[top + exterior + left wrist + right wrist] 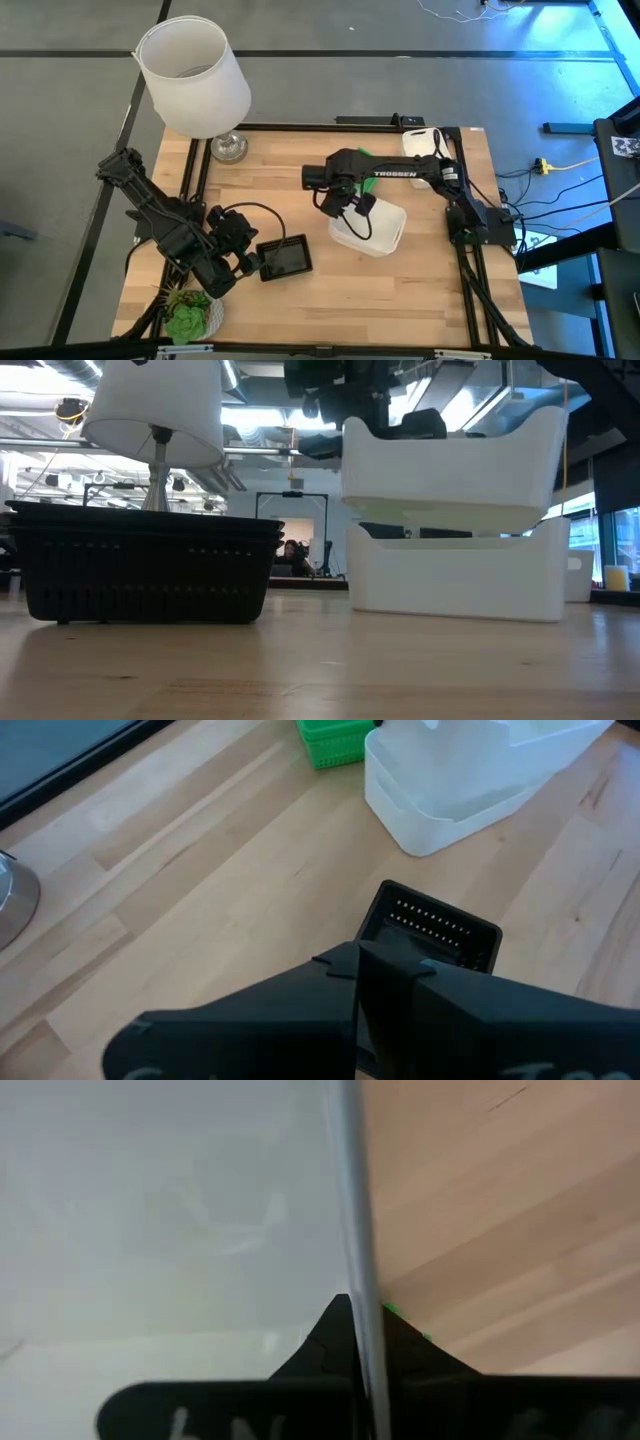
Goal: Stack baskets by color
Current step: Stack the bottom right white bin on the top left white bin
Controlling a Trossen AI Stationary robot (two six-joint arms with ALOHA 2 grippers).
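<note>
My right gripper (352, 207) is shut on a white basket (450, 460), which hangs right above a second white basket (455, 580) standing on the table at the middle right. I cannot tell whether the two touch. A black basket (285, 257) stands on its base at the near left, and my left gripper (252, 263) is shut on nothing in the air above it. A green basket (335, 740) shows beyond the white ones, mostly hidden under my right arm in the high view. My left gripper has its shut fingers (330, 990) above the black basket, coming slanting down from the table's left. The fingers do not touch the basket. The basket stands level on the table. My right gripper pinches the white basket's side wall (350, 1230) between its two fingers, one inside the basket and one outside. The fingers point down from above. The basket is lifted roughly level over the lower white basket.
A large white lamp (195, 75) stands at the far left corner, and a small potted plant (185, 318) at the near left corner. Another white basket (422, 142) lies at the far right. Bare wood lies between the black and white baskets.
</note>
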